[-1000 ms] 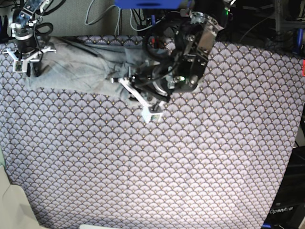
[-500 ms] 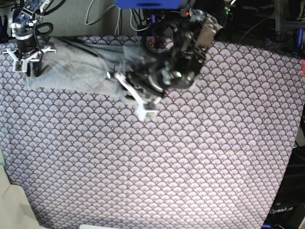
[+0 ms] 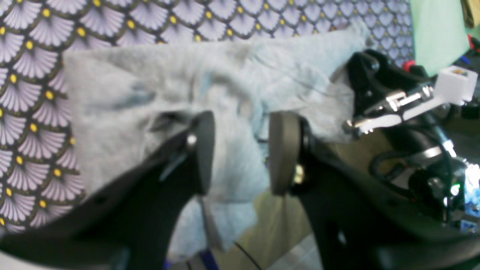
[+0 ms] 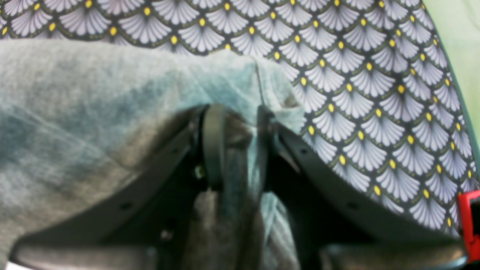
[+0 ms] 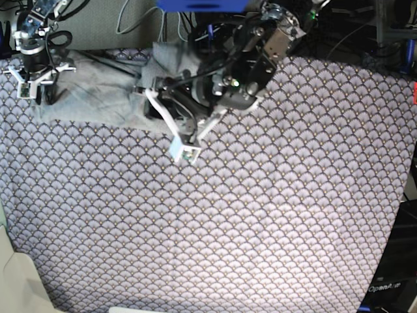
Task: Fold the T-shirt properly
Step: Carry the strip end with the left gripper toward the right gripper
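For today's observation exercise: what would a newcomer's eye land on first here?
First, the fan-scale cloth covering the whole table. Next, the grey T-shirt bunched along its far edge, with the left gripper open above it and the right gripper pinching its corner.

Even bright light; wrist views blurred up close; base view sharper.

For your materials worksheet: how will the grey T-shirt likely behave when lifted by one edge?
The T-shirt is probably floppy: it lies rumpled and creased. It likely drapes rather than holds shape, bunching where the right tool pinches it. The fuzzy knit suggests it isn't slippery.
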### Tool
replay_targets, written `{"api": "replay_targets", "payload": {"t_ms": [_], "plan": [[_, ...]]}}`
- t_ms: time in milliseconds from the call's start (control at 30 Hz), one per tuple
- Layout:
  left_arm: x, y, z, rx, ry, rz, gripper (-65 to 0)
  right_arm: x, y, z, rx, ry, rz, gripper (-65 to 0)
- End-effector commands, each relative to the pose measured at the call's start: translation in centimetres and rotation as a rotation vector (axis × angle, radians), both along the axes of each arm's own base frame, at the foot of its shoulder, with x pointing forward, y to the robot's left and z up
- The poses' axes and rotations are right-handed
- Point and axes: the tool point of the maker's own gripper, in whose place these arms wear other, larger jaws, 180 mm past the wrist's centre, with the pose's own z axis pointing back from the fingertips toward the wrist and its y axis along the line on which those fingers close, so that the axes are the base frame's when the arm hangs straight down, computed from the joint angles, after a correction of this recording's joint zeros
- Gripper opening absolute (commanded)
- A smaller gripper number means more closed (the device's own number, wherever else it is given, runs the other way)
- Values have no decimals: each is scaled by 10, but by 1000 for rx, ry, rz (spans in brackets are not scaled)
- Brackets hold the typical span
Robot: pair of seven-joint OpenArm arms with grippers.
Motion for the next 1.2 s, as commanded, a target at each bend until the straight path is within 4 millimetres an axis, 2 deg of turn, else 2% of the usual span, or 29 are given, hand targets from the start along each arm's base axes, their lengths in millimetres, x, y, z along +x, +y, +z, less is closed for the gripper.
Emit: {"api": "replay_targets", "payload": {"t_ms": [0,100,233,533,1100,1167], "plan": [[10,4,8,-17,-30,30,-412,5,-4,12,-12,-45,9,-493],[13,15,3,-15,-14,69,-412,5,-4,13,-14,-46,10,-493],[14,21,0,-2,-13,75,-412,5,-4,13,-15,-46,10,-493],[15,23,0,4,-22,67,-412,5,-4,12,-12,-45,9,-493],[17,2,28,-152,15,-17,-410,5,-4,12,-11,-46,9,-493],[17,-1,28,-158,19,-19,-371,5,-4,12,-11,-46,9,-493]]}}
